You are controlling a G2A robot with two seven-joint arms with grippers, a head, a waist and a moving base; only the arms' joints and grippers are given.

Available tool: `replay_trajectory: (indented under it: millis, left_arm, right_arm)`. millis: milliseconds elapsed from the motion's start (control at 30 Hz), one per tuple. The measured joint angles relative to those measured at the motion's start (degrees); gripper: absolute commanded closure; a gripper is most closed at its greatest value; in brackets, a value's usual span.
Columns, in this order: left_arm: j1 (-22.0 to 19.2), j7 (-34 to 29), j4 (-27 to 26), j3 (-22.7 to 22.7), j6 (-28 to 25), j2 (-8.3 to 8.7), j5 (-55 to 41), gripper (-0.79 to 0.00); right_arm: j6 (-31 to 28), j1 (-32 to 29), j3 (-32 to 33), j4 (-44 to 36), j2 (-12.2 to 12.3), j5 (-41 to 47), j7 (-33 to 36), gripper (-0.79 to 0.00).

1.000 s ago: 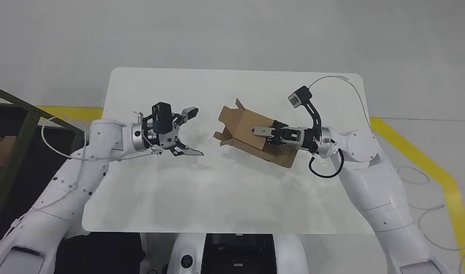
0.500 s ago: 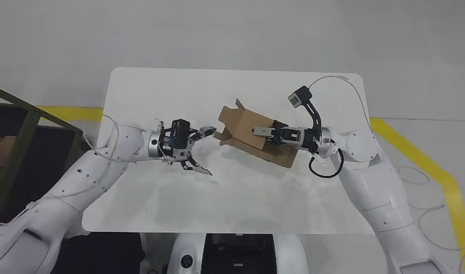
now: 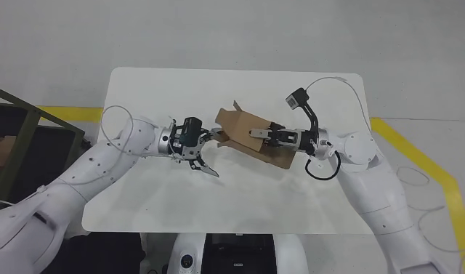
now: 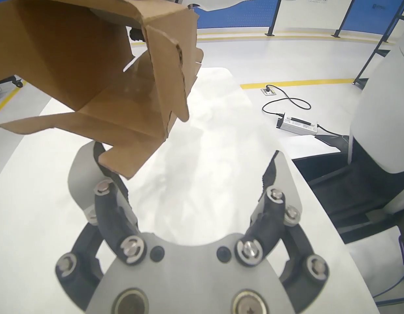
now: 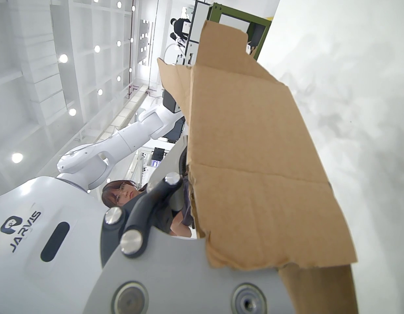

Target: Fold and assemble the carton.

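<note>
Holding a brown carton (image 3: pixel 251 132) over the middle of the white bench (image 3: pixel 145 92), the right gripper (image 3: pixel 263 134) is pinching one of the box's side panels. Its fingers (image 5: pixel 174 165) are closing on the cardboard from both faces, one lying along the outside of the panel and the other hidden behind it. The carton is sitting tilted and only partly formed, with its open end pointing toward the robot's left side and its flaps splaying outward. In the left wrist view the bare inside of the box is showing. The lower flaps are hanging down toward the bench, and the open end is standing clear of the surface.

The left gripper (image 3: pixel 211 152) is hovering just beside that open end with its fingers spread wide and gripping nothing. One finger is sitting right at the corner of a lower flap, which is overlapping its tip in the left wrist view; whether the two are touching cannot be told. The other finger is hanging well apart from the cardboard, over bare bench. A yellow line (image 3: pixel 407 150) is running across the floor beyond the bench's right end, and a black cable (image 4: pixel 287 102) is trailing over the floor to a small grey box.
</note>
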Motion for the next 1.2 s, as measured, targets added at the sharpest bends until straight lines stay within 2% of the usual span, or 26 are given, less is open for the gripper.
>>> replay_trajectory:
  millis: [567,1200]
  left_arm:
    - [-4.02,0.00,-2.20,4.33,0.00,0.50,-1.81,-0.785]
    - [-5.68,0.00,-3.53,7.02,0.00,1.13,-5.51,-0.785]
  right_arm:
    - [-1.03,0.50,-1.60,0.27,0.13,-0.74,1.22,0.000]
    - [-1.68,0.97,-2.62,0.85,0.28,-0.14,2.03,0.000]
